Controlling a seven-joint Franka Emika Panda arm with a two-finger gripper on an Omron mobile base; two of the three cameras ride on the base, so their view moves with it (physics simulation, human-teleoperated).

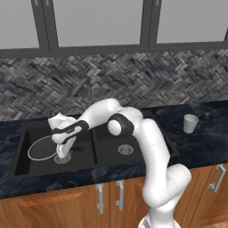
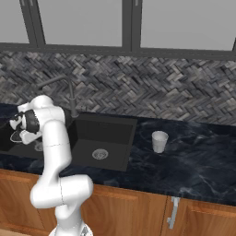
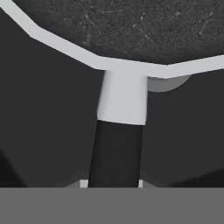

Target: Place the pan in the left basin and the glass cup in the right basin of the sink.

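Item one — the pan: we find it low in the left basin of the sink, dark inside with a pale rim, its black handle running between the tips of the claw, which stands narrow and clamped on that handle; part of the silver drain peeks out beside the rim. Item two — the glass cup: upright on the dark marbled surface, to the right of the right basin and well apart from the pan.
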